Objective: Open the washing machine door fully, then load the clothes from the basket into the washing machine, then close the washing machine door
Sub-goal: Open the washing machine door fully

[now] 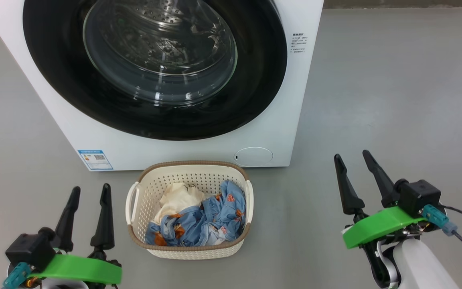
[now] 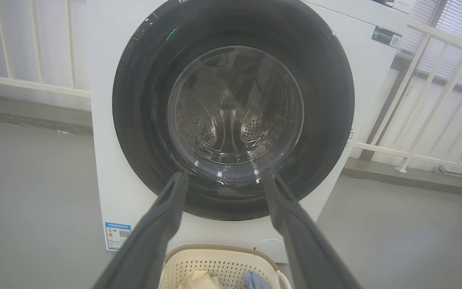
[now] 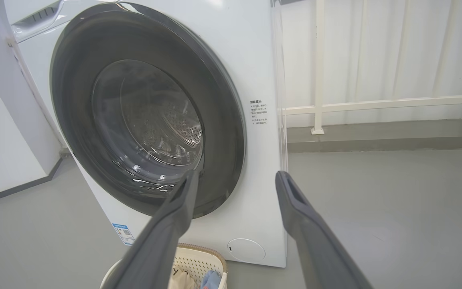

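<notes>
Head view: the washing machine door (image 1: 159, 56) was seen shut flush against the white washing machine (image 1: 94, 140), its black rim unbroken and the steel drum visible through the glass bowl. The cream basket (image 1: 193, 164) was set on the grey floor (image 1: 375, 100) just before the machine's foot, below the door. The clothes (image 1: 203, 218), a cream garment and blue printed fabric, were heaped inside it.

The left gripper (image 1: 91, 187) was held low to the left of the basket and the right gripper (image 1: 351, 154) to its right. Each had its two dark fingers spread wide with nothing between them, and neither was touching basket, clothes or door.

The door lay ahead of and above both pairs of jaws. The right gripper was held the further forward of the two, so it was judged the nearer arm to the door's right-hand edge. In the right wrist view that edge was framed just beside the finger on that view's left, though apart from it in depth. In the left wrist view the fingers were pointed squarely at the bottom of the glass.

No handle or recess could be made out on the rim, so the side from which the door swings could not be told. The opening of the door was taken to be the step in hand, with loading not yet begun.
</notes>
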Tool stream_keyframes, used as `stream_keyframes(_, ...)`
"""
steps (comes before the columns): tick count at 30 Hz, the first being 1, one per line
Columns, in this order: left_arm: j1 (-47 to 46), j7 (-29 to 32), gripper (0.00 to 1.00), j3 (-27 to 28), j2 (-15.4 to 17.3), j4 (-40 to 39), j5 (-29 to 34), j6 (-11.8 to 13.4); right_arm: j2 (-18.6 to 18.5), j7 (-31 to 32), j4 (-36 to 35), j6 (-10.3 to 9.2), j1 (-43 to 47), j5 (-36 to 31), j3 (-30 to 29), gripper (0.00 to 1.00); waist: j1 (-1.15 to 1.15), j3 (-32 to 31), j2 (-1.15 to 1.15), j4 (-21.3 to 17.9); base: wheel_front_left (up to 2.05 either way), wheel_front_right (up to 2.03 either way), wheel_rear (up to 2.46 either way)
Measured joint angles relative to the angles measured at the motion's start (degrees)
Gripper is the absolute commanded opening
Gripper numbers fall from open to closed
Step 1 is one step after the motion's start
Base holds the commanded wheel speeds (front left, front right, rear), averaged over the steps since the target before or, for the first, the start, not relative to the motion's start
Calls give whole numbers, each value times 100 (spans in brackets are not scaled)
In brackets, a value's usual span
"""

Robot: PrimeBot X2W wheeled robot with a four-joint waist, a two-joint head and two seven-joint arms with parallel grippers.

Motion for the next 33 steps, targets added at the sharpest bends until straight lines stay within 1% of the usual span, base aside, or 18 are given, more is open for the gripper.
stream_keyframes(1, 0, 0, 100, -1, -5, -4, 0, 0, -4, 0, 18, 0, -38, 2, 0, 47, 0, 9, 0, 6, 0, 0, 0)
stream_keyframes(2, 0, 0, 100, -2, -7, -13, 0, 0, -13, 0, 27, 0, -85, 15, 1, 32, 0, 20, 0, 13, 0, 0, 0)
stream_keyframes(3, 0, 0, 100, -3, -7, -33, 0, 0, -32, 0, 37, 0, -138, 42, 1, 14, 0, 34, 0, 20, 0, 0, 0)
stream_keyframes(4, 0, 0, 100, -4, -4, -54, 0, 0, -55, 0, 48, 0, -192, 60, -1, 0, 0, 50, 0, 28, 0, 0, 0)
stream_keyframes(9, -5, 0, 100, 2, 34, -93, 49, 0, -123, -1, 149, 0, -435, 321, -58, 0, 0, 175, 0, 71, 0, 0, 0)
stream_keyframes(11, -19, 0, 100, 5, 44, -96, 59, 0, -136, -1, 215, 0, -532, 571, -86, 0, 0, 234, 0, 93, 0, 0, 0)
stream_keyframes(13, -51, 0, 100, 5, 47, -112, 58, 0, -201, -1, 278, 0, -642, 682, -93, 0, 0, 294, 0, 115, 0, 0, 0)
stream_keyframes(16, -93, 0, 100, 5, 69, -164, 57, 0, -291, -1, 366, 0, -850, 1022, -96, 0, 0, 390, 0, 146, 0, 0, 0)
stream_keyframes(20, -113, -1, 100, 43, 126, -183, 57, 0, -501, -1, 466, 0, -1187, 1416, 11, 0, 0, 518, 0, 179, 0, 0, 0)
stream_keyframes(25, -227, -8, 100, 51, 168, -265, 52, 0, -687, -12, 634, 0, -1596, 2290, 46, 0, 0, 706, 0, 219, 0, 0, 0)
stream_keyframes(28, -283, -24, 100, 58, 218, -292, 33, 0, -799, -11, 786, 0, -1920, 2864, 196, 0, 0, 839, 0, 242, 0, 0, 0)
stream_keyframes(30, -333, -24, 100, 55, 238, -312, 3, 0, -872, 42, 890, 0, -2167, 3250, 258, 0, 1, 933, 0, 257, 0, 0, 0)
stream_keyframes(31, -333, -24, 100, 55, 238, -312, 3, 0, -872, 42, 890, 0, -2167, 3250, 258, 0, 1, 933, 0, 257, 0, 0, 0)
stream_keyframes(33, -386, -24, 100, 48, 246, -321, -24, 0, -935, 123, 962, 0, -2408, 3683, 275, 0, 1, 1027, 0, 275, 0, 0, 0)
